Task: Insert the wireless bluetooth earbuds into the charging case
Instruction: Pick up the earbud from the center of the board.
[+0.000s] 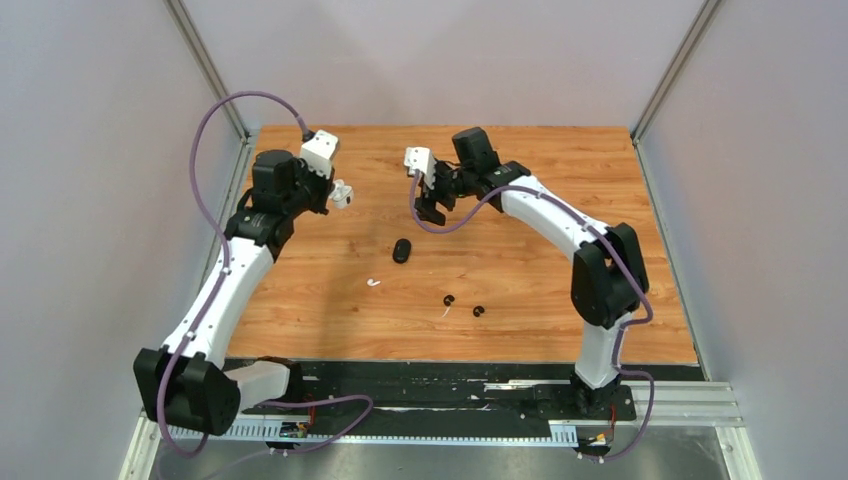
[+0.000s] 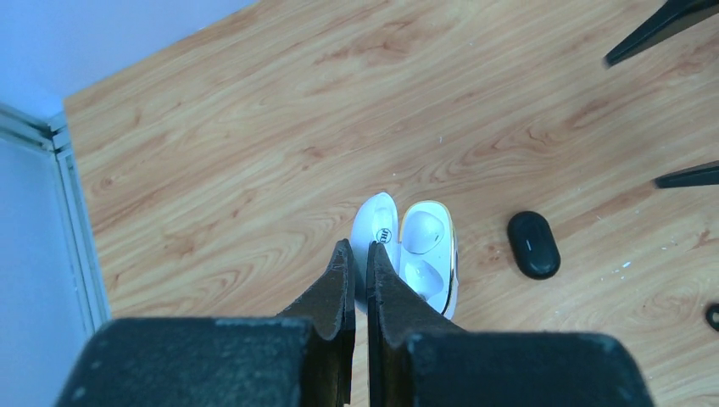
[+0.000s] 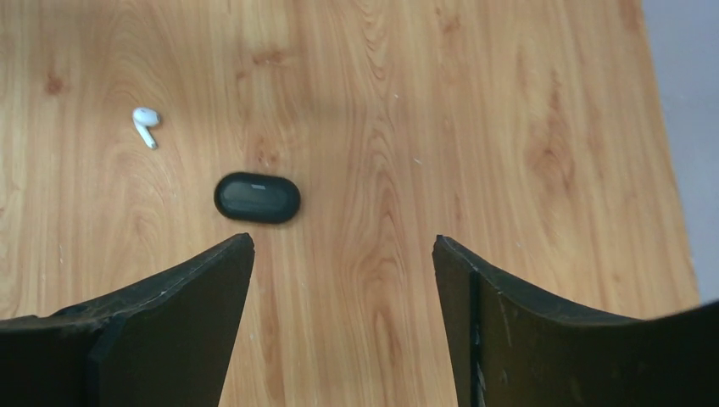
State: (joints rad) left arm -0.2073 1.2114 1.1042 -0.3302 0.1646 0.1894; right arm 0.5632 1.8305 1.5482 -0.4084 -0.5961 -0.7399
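Note:
My left gripper is shut on the lid of an open white charging case; both its wells show empty. In the top view the case sits at the gripper near the table's far left. A closed black case lies mid-table and also shows in the left wrist view and the right wrist view. A white earbud lies near it, seen again in the right wrist view. Two black earbuds lie further forward, a small white piece beside them. My right gripper is open and empty above bare wood.
The wooden table is fenced by grey walls with a metal corner rail at the left. My right gripper's fingers reach into the left wrist view at the top right. A black earbud shows at that view's right edge.

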